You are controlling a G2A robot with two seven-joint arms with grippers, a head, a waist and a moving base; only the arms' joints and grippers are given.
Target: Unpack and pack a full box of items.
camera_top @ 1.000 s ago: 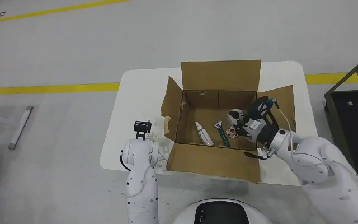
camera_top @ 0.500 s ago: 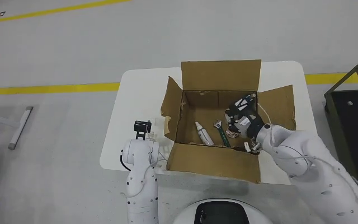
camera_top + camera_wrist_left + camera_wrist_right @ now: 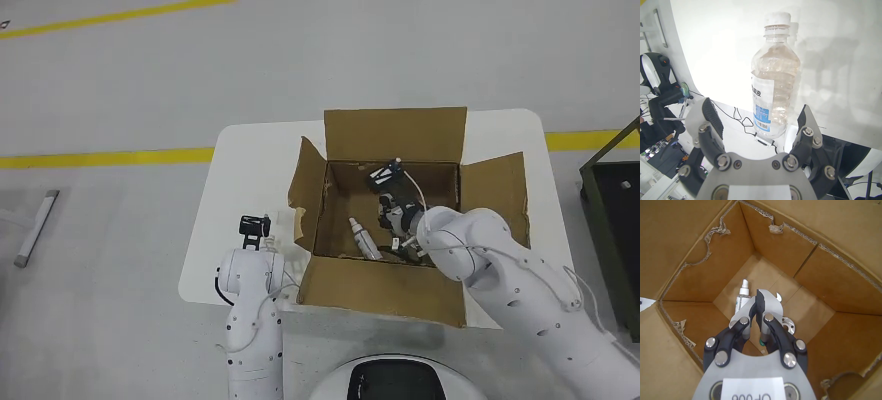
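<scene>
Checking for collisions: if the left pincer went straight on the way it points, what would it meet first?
The clear bottle lying on the white table: it sits right ahead of the open left pincer, roughly centred between the jaws. How far off it is, is unclear.

Box point(image 3: 385, 290) top partly covered by right arm, flaps folded out. Right gripper point(image 3: 758, 294) hangs mid-box over spray bottle point(image 3: 743, 294), wrench point(image 3: 779, 297) and flange point(image 3: 788, 326). Bare floor toward back wall. Water bottle point(image 3: 772, 75) lies just ahead of left gripper point(image 3: 756, 103).

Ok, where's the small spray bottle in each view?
Top view: spray bottle lies on the cardboard box floor, left of centre.
Right wrist view: spray bottle beyond the shut fingers, on the floor.
Left wrist view: faces a clear bottle instead.
Shared landmark: the cardboard box.
</scene>
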